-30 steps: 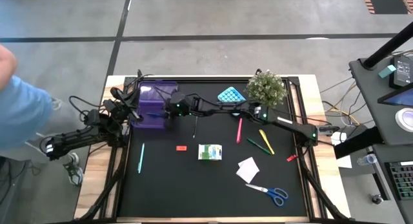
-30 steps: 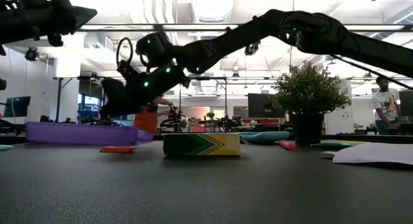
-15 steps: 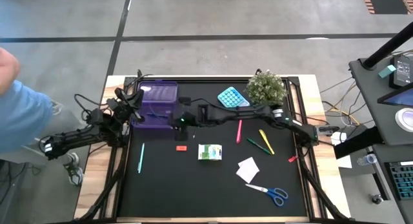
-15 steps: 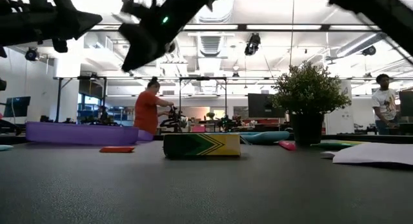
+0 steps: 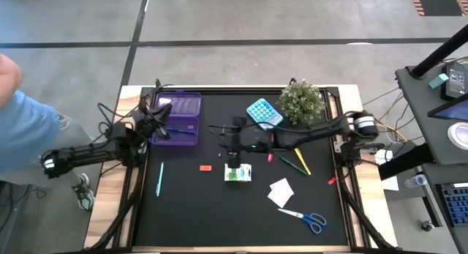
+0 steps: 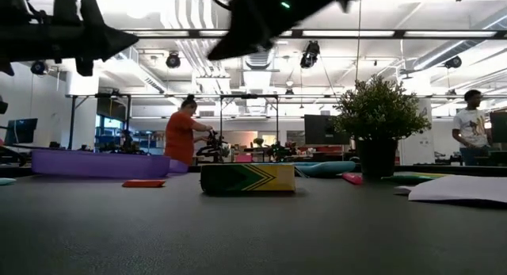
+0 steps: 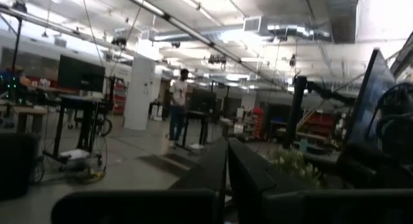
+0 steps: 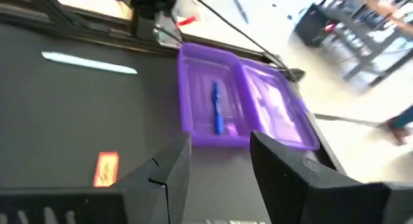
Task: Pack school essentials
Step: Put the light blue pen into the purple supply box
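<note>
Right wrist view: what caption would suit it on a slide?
The right gripper, fingers open, looks toward an open purple case holding a blue pen, with a red eraser and teal pen nearby.

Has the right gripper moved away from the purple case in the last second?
Yes. The right gripper has pulled back from the purple case and is now above the green-white pack.

The right gripper (image 5: 232,153) hung over the green-white pack (image 5: 238,173). Bare surface (image 5: 190,210) lay open in front; the purple case (image 5: 175,118) and potted plant (image 5: 300,100) stood behind.
</note>
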